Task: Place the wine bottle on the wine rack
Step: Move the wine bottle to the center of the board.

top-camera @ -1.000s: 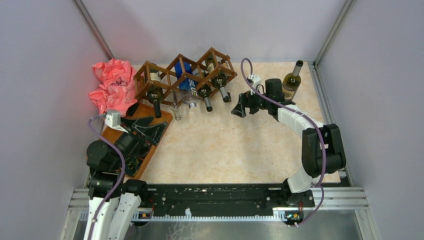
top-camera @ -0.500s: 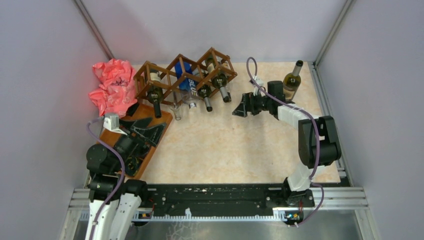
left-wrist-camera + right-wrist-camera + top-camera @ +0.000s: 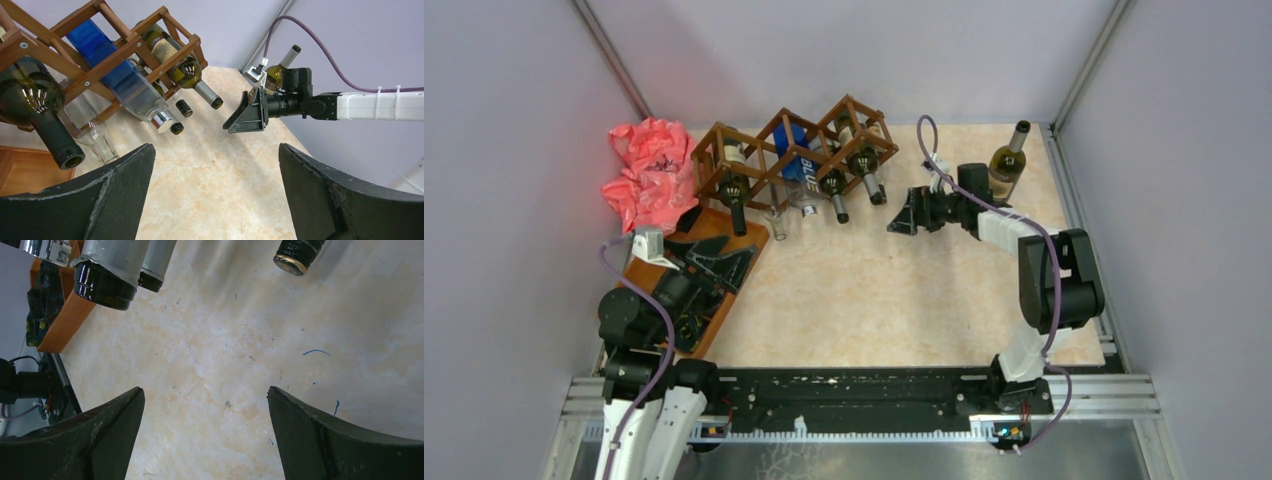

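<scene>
Top external — right gripper (image 3: 899, 216) spread, empty — wine bottle (image 3: 1007, 161) upright behind it

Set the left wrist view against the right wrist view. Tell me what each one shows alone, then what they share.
Left wrist only: the wine rack lattice, the upright wine bottle standing behind the right gripper, and a glass under the rack.
Right wrist only: blue scribbles on the tabletop.
Both: the marbled tabletop, necks of the racked bottles, and a bit of the wooden tray.
</scene>
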### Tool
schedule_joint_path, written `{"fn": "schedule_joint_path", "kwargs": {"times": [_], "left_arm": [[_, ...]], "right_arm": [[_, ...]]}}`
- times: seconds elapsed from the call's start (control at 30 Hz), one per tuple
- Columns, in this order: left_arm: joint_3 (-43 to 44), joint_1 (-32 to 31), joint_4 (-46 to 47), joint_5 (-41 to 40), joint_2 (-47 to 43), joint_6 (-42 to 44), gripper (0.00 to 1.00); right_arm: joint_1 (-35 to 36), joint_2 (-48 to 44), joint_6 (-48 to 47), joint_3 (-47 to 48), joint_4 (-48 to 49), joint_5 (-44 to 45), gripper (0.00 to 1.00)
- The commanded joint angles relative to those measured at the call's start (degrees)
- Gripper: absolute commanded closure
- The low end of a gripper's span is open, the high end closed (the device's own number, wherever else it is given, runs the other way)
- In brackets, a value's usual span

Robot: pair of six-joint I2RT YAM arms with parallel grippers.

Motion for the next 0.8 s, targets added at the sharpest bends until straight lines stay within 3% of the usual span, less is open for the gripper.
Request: {"fn": "schedule_joint_path", "kwargs": {"times": [0.0,0.23,0.47,0.77], "left_arm": [[-0.26,0.25,1.21,-0.55,-0.38,0.27,0.01],[1.58,0.27,0.11,-0.26,0.73,1.30,0.01],[2.48,0.23,-0.95,-0.89,0.82,1.65,0.01],[2.88,0.28,-1.09,-1.08,2.04,1.44,0.01]], "right_arm": [[-0.35,1.66,2.64,0.75,3.36,-1.15,0.09],[-0.40,8.50,7.93,4.17,4.16,-1.90,0.17],[-0.35,15.31,21.77,5.78,18.84,-0.96,0.29],[-0.35,27.03,30.33,17.41,21.66,-1.29,0.30]]}}
